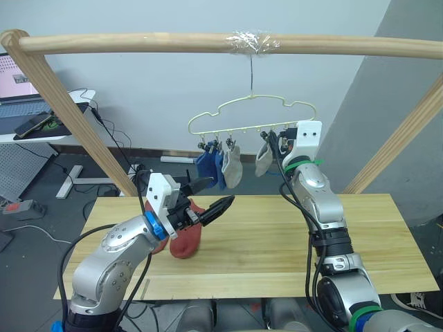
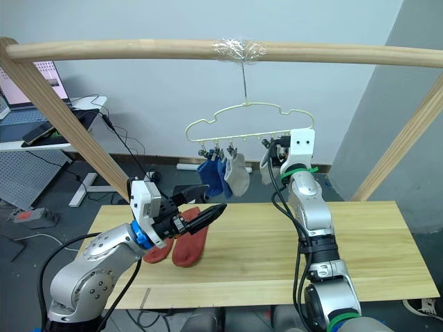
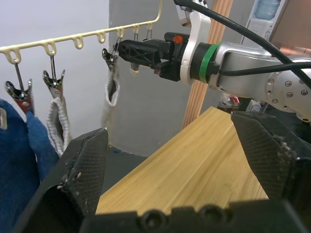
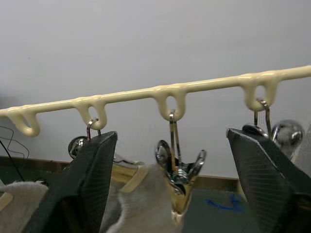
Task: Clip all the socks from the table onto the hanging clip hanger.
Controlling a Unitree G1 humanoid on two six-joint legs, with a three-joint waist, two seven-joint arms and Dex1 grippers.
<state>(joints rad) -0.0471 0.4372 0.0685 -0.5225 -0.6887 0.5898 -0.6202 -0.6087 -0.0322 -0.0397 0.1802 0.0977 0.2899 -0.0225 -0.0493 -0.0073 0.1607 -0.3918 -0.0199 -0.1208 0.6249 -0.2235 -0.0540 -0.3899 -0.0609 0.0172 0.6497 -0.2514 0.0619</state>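
The surface (image 1: 277, 242) carries two rust-red socks (image 2: 181, 243) near its left end, long axes running front to back. On the clip hanger (image 1: 252, 116) hang two blue socks (image 1: 208, 166) and two grey socks (image 1: 232, 166), long axes vertical. The left gripper (image 1: 208, 197) hovers with jaws spread above the red pair; the right gripper (image 4: 170, 189) holds its jaws spread around a clip (image 4: 177, 170). Best lower squarely and pinch one sock's cuff.

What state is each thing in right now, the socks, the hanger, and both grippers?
Blue socks: clipped on the hanger, hanging.
Grey socks: clipped on the hanger, hanging.
Red socks: lying flat on the table, unclipped.
Hanger: hooked on the pole, upright.
Left gripper: open, empty, above the red socks.
Right gripper: open, at the hanger's clips.
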